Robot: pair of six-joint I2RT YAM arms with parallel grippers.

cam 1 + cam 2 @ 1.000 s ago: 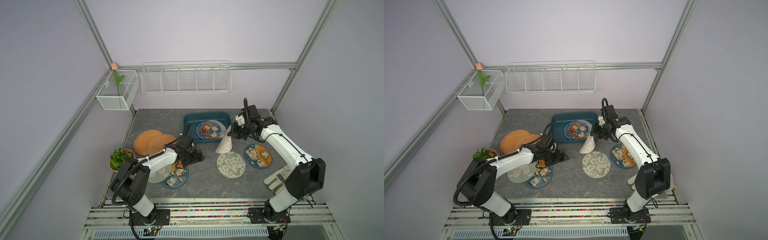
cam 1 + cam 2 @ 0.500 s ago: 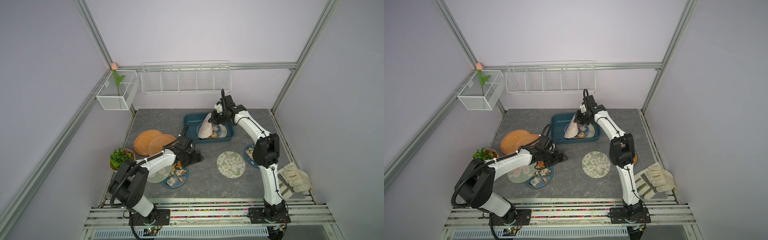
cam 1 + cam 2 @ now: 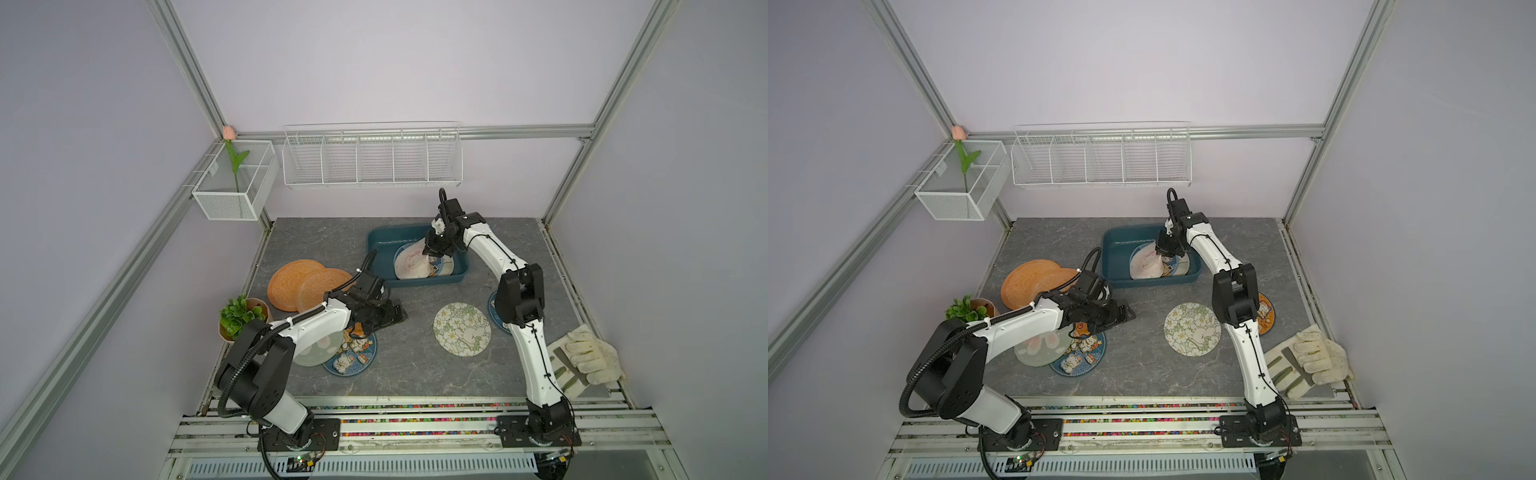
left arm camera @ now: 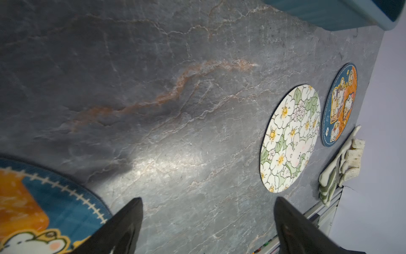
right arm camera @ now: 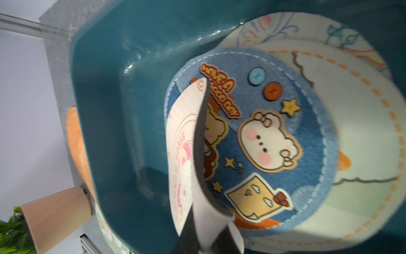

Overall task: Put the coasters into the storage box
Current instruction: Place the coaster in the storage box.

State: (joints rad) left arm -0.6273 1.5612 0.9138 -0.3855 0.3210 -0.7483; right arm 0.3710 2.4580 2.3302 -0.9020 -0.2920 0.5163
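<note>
Progress check, roughly a third in by my guess. Storage box (image 3: 384, 249) sits far middle of surface (image 3: 415, 374) and holds three coasters stacked at its right end: blue cartoon one (image 5: 274, 132), cream dashed one (image 5: 362, 110), scribble-print one (image 5: 263, 24) underneath.

Right fingers (image 5: 189, 242) grasp pink-print coaster (image 5: 180, 154) by edge. It's tilted, low inside box over that stack, not laid flat yet.

Left fingers (image 4: 123, 228) spread wide, empty, over bare surface just beside blue bunny coaster (image 3: 353, 361).

Six outside — two orange coasters (image 3: 286, 282) at left, pale green coaster (image 3: 1038, 351), blue bunny one, floral coaster (image 3: 461, 334), blue-orange coaster (image 4: 339, 105) at right.

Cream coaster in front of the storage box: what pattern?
Coaster: white flowers, green leaves; left wrist view.
</note>
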